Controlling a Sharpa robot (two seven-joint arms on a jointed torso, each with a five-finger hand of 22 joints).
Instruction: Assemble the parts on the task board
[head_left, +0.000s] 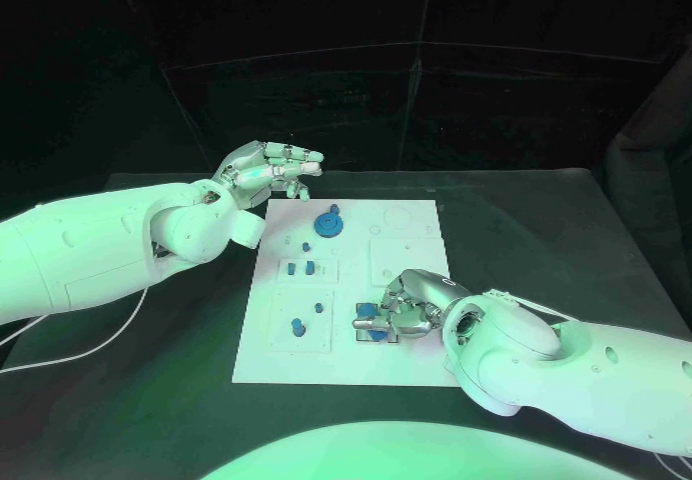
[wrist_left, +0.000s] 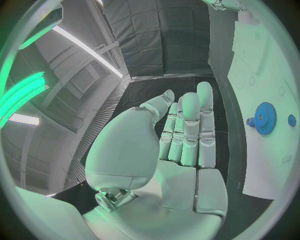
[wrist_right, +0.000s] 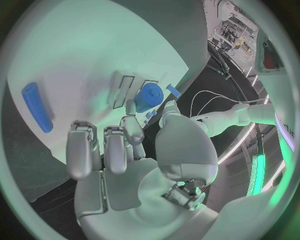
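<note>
The white task board (head_left: 346, 355) lies in the middle of the black table. My right hand (head_left: 408, 305) is low over its near right part. There its thumb and one finger (wrist_right: 130, 116) pinch a short blue cylinder (wrist_right: 149, 97), and a blue peg (wrist_right: 37, 107) lies flat on the board beside the hand. My left hand (head_left: 268, 170) hovers past the board's far left corner, fingers (wrist_left: 187, 130) straight and side by side, holding nothing. A blue gear (head_left: 330, 222) (wrist_left: 265, 117) sits on the far part of the board.
On the board's left half are a small blue knob (head_left: 306, 246), a pair of blue blocks (head_left: 299, 267) and an upright blue peg (head_left: 297, 326). Black table (head_left: 562, 230) surrounds the board, with dark curtains behind.
</note>
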